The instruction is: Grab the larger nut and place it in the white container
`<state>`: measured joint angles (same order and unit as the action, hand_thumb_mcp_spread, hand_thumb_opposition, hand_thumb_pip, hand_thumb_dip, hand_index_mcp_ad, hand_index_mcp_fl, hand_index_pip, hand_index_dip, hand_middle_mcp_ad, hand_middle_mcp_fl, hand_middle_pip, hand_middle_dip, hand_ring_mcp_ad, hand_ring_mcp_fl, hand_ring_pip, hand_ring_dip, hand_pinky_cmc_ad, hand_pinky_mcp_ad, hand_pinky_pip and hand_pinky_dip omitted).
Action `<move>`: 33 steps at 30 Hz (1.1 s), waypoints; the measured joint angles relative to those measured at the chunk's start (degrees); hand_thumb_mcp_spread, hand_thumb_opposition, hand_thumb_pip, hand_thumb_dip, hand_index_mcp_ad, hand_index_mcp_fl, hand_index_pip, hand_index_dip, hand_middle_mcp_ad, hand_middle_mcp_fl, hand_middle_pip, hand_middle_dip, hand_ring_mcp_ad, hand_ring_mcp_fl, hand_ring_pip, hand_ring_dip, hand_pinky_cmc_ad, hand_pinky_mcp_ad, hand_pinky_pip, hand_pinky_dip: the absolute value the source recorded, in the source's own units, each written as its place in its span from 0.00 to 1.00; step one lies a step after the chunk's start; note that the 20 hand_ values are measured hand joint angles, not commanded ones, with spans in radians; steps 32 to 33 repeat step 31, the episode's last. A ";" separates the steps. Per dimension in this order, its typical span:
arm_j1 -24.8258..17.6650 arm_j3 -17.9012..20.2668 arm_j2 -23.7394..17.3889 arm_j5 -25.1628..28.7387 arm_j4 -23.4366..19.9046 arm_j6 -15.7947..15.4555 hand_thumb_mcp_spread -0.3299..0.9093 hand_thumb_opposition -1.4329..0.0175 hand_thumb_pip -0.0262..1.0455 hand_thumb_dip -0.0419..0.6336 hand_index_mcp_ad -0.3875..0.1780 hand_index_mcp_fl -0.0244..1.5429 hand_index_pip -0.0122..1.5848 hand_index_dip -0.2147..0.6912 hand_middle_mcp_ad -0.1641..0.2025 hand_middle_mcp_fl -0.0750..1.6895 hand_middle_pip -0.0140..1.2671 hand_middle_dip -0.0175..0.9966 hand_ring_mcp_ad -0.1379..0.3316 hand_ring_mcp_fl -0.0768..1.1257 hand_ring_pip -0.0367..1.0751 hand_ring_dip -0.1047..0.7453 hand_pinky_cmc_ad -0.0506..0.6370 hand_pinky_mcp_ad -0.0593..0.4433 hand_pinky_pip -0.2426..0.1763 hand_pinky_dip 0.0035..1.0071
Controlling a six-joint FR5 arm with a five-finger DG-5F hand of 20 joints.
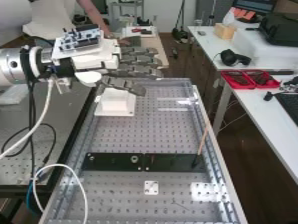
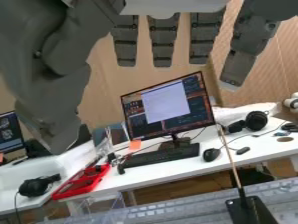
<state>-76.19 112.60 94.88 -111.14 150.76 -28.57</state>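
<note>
Hand [image 1: 86, 59] is seen open above the far part of the perforated metal bench [image 1: 120, 137], fingers [image 1: 138, 61] stretched out straight; in the wrist view the fingers [image 2: 163, 42] are also straight and spread, thumb [image 2: 50, 117] held well apart, nothing seen gripped. White container [image 1: 114, 106] is set on the bench below the hand, its top partly covered by the thumb in the high view; whether it is touched cannot be told. Larger nut is seen on the flat black bar, container's inside being hidden from the high camera. On the flat black bar [image 1: 113, 165], smaller nut [image 1: 91, 158] is placed near one end, larger nut well apart from it. Upright thin stick [image 1: 203, 141] is set by the bar's other end; white square plate [image 1: 151, 188] is laid nearer the camera. Red trays [image 1: 249, 79] and headphones [image 1: 234, 58] are placed on the side desk [image 1: 256, 107], monitor [image 2: 169, 107] and keyboard [image 2: 159, 156] too. Nothing is seen standing between hand and container. Monitor is partly cut off in the high view; smaller nut is hard to make out.
</note>
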 joint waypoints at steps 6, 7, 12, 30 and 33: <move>0.79 -1.78 -0.99 1.05 1.56 -1.06 0.37 0.39 0.65 0.30 0.51 0.06 0.12 0.23 0.69 0.04 0.12 0.25 0.68 0.06 0.13 0.29 0.60 0.80 0.31 0.73; 0.78 -1.91 -1.27 1.61 1.75 -1.39 0.37 0.39 0.65 0.30 0.51 0.06 0.12 0.24 0.69 0.05 0.12 0.25 0.68 0.06 0.13 0.29 0.61 0.80 0.31 0.73; 0.22 -1.84 -2.61 4.04 1.88 -2.21 0.37 0.39 0.64 0.29 0.53 0.06 0.10 0.26 0.69 0.05 0.12 0.25 0.68 0.06 0.13 0.29 0.62 0.80 0.31 0.73; -4.72 -3.15 -3.81 11.76 8.04 -7.34 0.37 0.41 0.60 0.27 0.53 0.06 0.09 0.30 0.69 0.04 0.12 0.25 0.70 0.06 0.13 0.29 0.63 0.80 0.31 0.71; -5.28 -3.12 -3.88 12.13 8.08 -7.72 0.37 0.41 0.60 0.27 0.53 0.06 0.09 0.31 0.69 0.04 0.12 0.25 0.70 0.06 0.13 0.29 0.63 0.80 0.31 0.71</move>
